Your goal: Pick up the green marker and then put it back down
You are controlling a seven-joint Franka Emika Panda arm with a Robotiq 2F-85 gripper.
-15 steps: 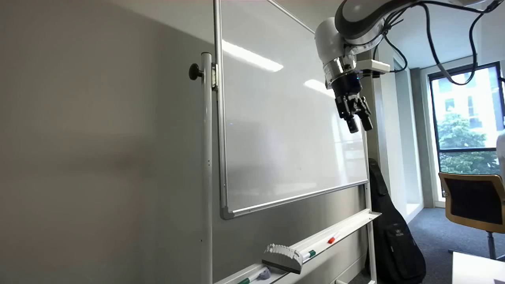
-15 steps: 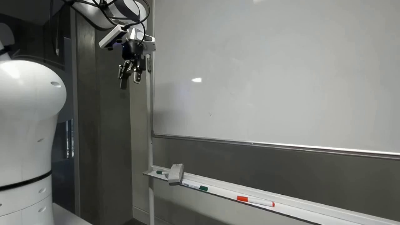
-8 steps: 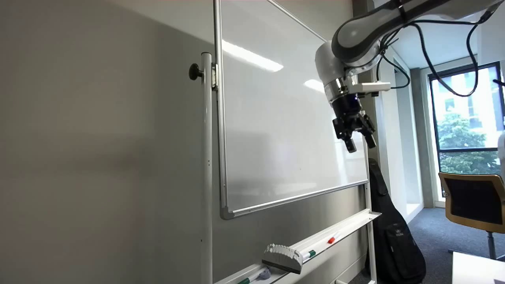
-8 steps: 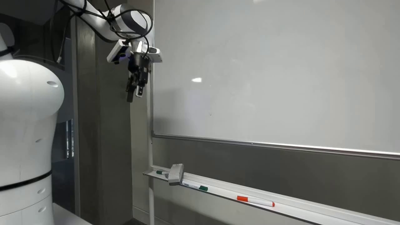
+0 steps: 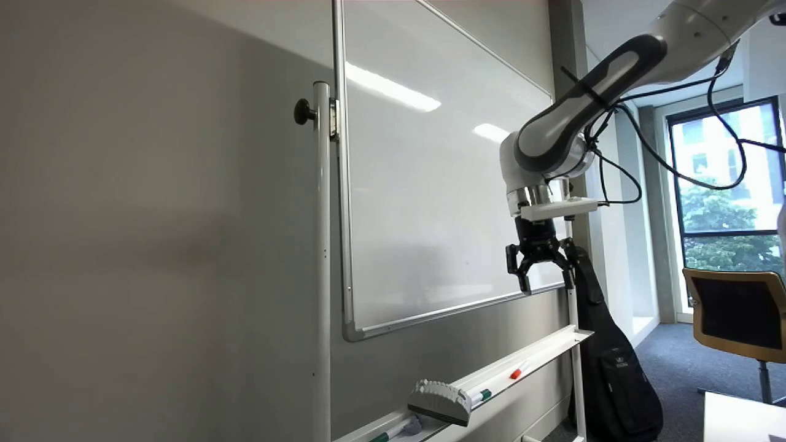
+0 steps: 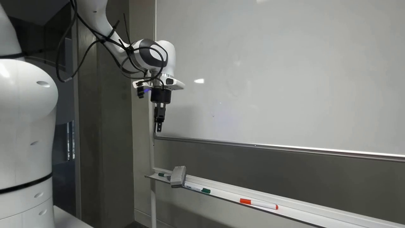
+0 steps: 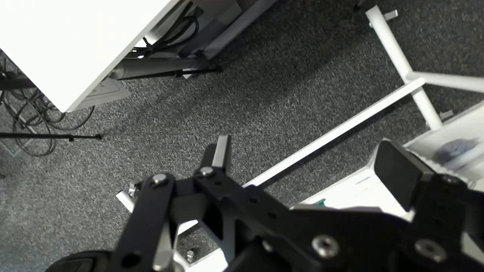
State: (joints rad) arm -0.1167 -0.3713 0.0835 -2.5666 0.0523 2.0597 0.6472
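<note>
Since the tray [image 6: 303,216] holds a green marker [image 6: 196,187] on one side of the eraser [image 6: 177,177] and a second green marker [image 6: 162,174], partly hidden, on the other side, the arm [image 5: 565,132] could go for the wrong one, and I can't tell which one is meant. My guess is the green marker that lies between the eraser and the red marker [image 6: 259,203], because it is easier to get at. Its white end is right by the eraser, so coming down too close could bump the eraser and shove the marker along. The marker looks round, too, and the tray is narrow, so a poke from the side might make it roll over the front edge and drop to the floor [image 7: 264,113]. If the arm leans too far in, it may knock the whiteboard [image 6: 278,79] as well. The gripper [image 5: 548,285] points straight down, its two fingers [image 5: 524,283] spread wide with nothing between them, and it hangs near the whiteboard, well above the tray. Above it, the arm slopes down from up high and bends near its end. Nothing is picked up yet, so going down slowly seems to be the next job
</note>
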